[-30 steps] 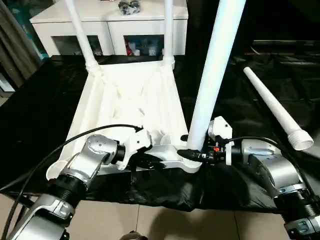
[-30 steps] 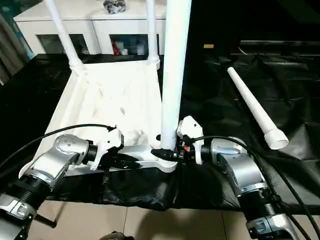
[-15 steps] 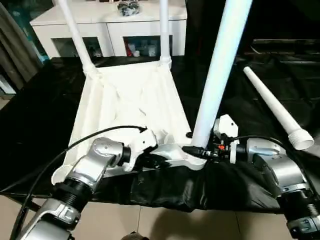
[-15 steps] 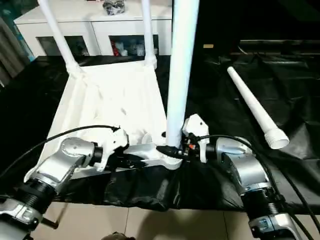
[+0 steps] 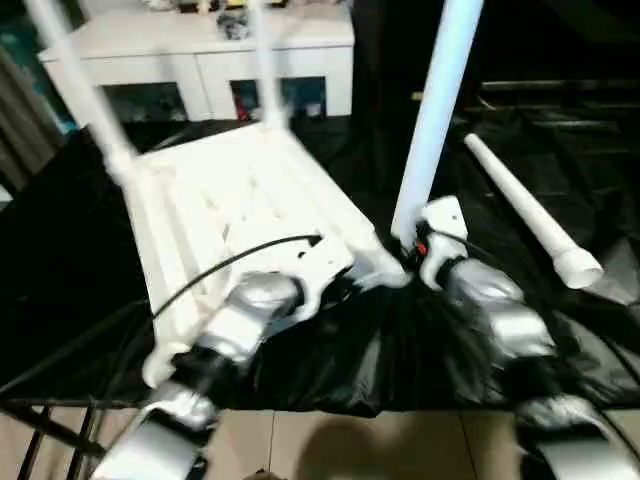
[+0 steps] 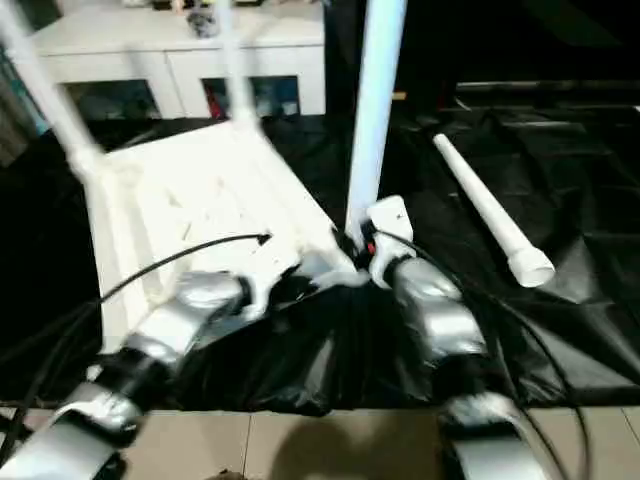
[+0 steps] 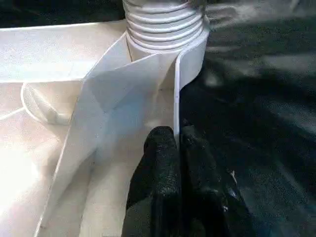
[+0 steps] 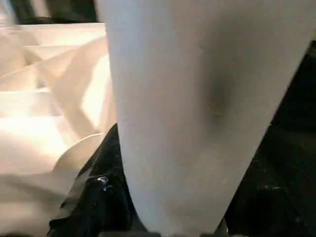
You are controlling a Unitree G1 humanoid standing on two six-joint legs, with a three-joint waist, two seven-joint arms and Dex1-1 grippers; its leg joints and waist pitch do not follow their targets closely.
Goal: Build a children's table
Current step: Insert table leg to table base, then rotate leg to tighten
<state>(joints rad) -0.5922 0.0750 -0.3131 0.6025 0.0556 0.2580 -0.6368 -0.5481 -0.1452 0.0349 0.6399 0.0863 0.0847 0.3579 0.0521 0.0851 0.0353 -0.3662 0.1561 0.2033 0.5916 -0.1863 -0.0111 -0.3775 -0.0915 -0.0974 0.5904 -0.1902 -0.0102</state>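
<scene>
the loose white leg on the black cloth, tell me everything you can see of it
The loose leg is a long white tube, plastic by its look, slimmer at its far end and widening to a ribbed, flared collar with an open mouth at its near end. It lies flat and slanted on the black cloth, to the right of the white tabletop; no gripper touches it.

A lived-in indoor room, likely a home or demo space: a white cabinet with glass doors holding small items, a black-draped counter, tiled floor.

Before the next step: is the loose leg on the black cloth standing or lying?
Lying. The loose leg rests flat on the black cloth, beside the tabletop.
</scene>
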